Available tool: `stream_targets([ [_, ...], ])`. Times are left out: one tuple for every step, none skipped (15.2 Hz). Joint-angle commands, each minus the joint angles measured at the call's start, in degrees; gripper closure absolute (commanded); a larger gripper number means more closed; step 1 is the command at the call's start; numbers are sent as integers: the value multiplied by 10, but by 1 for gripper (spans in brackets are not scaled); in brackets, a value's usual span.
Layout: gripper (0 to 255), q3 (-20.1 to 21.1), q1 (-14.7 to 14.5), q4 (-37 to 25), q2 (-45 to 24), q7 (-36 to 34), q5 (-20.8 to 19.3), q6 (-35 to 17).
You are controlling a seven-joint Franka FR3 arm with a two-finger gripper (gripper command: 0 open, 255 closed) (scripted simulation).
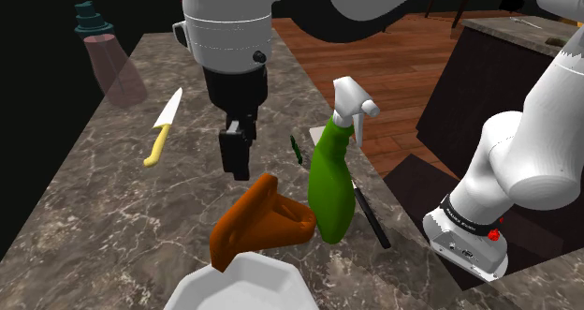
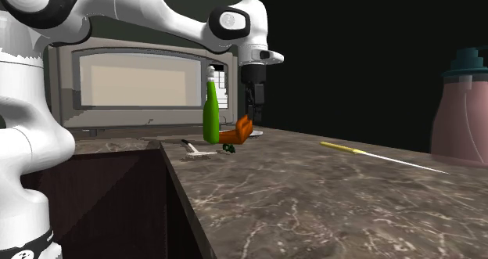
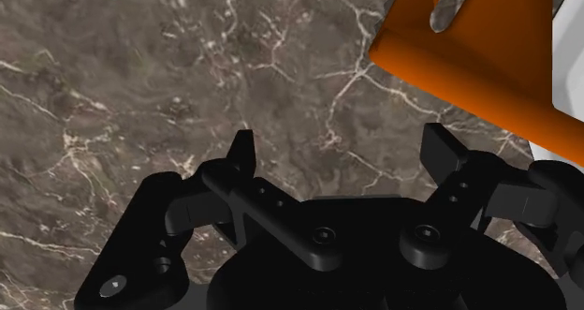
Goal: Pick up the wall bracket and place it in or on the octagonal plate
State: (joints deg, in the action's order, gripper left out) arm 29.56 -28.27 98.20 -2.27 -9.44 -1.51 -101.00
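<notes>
The gripper (image 1: 239, 168) hangs over the marble counter (image 1: 103, 214), on the shoulder view's left of the green spray bottle (image 1: 332, 182) and about level with the bottle's waist. From the wrist camera its fingers (image 3: 243, 158) stand wide apart, bare marble between them, nothing in their grasp. The pincer is fully spread and empty.

The orange wall bracket (image 1: 262, 226) sits on the counter just beside the bottle's base, on the shoulder view's left of it, one broad flank almost against the green body. Its lower leg runs down to the rim of the white octagonal plate (image 1: 253, 285), which lies nearer the camera than the bottle. It cannot be told whether the bracket rests on that rim or only overlaps it. In the wrist view the bracket (image 3: 477, 55) lies off to one side of the open fingers, apart from both, with the plate (image 3: 569, 55) just past it.

In the second exterior view the gripper (image 2: 251, 113) hovers just above the bracket (image 2: 241, 132), close by the bottle (image 2: 210, 113).

A thin black tool (image 1: 372, 219) lies at the bottle's foot on the stand's side. A small dark-green piece (image 1: 296, 149) sits just beyond the bottle. A yellow-handled knife (image 1: 161, 130) lies well away on the shoulder view's left of the bottle, and a pink jar with a teal top (image 1: 108, 60) stands farther off that way.
</notes>
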Motion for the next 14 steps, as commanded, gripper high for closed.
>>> stream_targets([
  [0, 0, 0, 1, 0, 0, 0, -1],
  [0, 0, 0, 1, 0, 0, 0, -1],
  [0, 0, 0, 1, 0, 0, 0, -1],
  [0, 0, 0, 1, 0, 0, 0, -1],
  [255, 0, 0, 1, 0, 0, 0, -1],
  [255, 0, 0, 1, 0, 0, 0, -1],
  [255, 0, 0, 1, 0, 0, 0, -1],
  [255, 0, 0, 1, 0, 0, 0, -1],
  [255, 0, 0, 1, 0, 0, 0, -1],
  [255, 0, 0, 1, 0, 0, 0, -1],
  [255, 0, 0, 1, 0, 0, 0, -1],
  [255, 0, 0, 1, 0, 0, 0, -1],
  [255, 0, 0, 1, 0, 0, 0, -1],
  [255, 0, 0, 1, 0, 0, 0, -1],
])
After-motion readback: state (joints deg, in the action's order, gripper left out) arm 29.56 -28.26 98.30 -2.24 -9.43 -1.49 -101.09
